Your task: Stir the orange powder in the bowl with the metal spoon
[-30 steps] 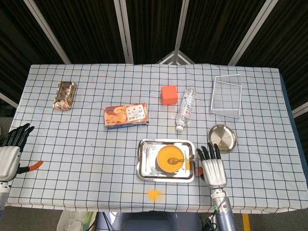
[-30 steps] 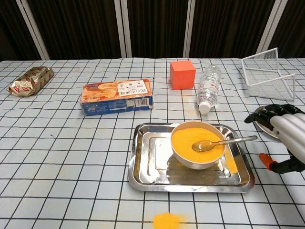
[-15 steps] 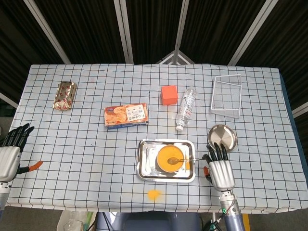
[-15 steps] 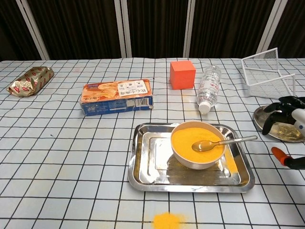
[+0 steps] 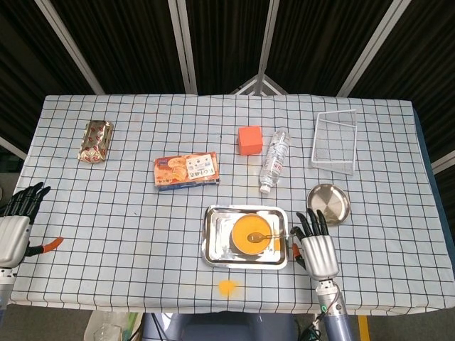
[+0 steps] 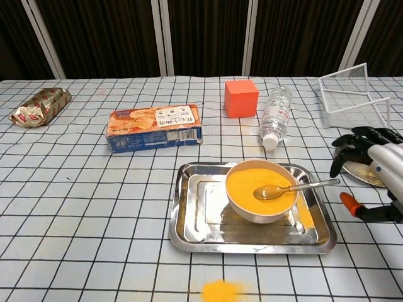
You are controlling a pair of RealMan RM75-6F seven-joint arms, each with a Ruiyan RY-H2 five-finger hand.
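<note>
1. Far left, at the table edge, my left hand (image 5: 14, 231) lies idle with its fingers spread and nothing in them; it has not moved over the last second.
2. Left of centre sit the foil snack pack (image 5: 95, 141) and the biscuit box (image 5: 186, 171), both well apart from the work.
3. Centre front is the tray (image 6: 195, 217), with the bowl (image 6: 261, 211) standing in its right half, filled with orange powder (image 6: 249, 182). A spill of powder (image 6: 221, 291) lies on the cloth in front of the tray.
4. Resting in the bowl is the spoon (image 6: 286, 188): scoop down in the powder near the bowl's middle, handle lying over the right rim. Its long axis runs almost straight left to right, tilted a little upward toward the handle tip, which points at my right hand.
5. Behind the tray stand the orange cube (image 6: 241, 98) and a bottle (image 6: 276, 117) on its side, cap toward me.
6. Right of the tray, my right hand (image 6: 371, 170) holds nothing, fingers apart and arched. Half a second ago it had drifted out toward the small dish (image 5: 328, 204); now it is back nearer the tray, just beside the handle tip but not touching it.
7. That reads to me as the approach resuming: the grasp is not made yet, so no stirring can begin.
8. Far right rear stands the wire basket (image 6: 352, 94).
</note>
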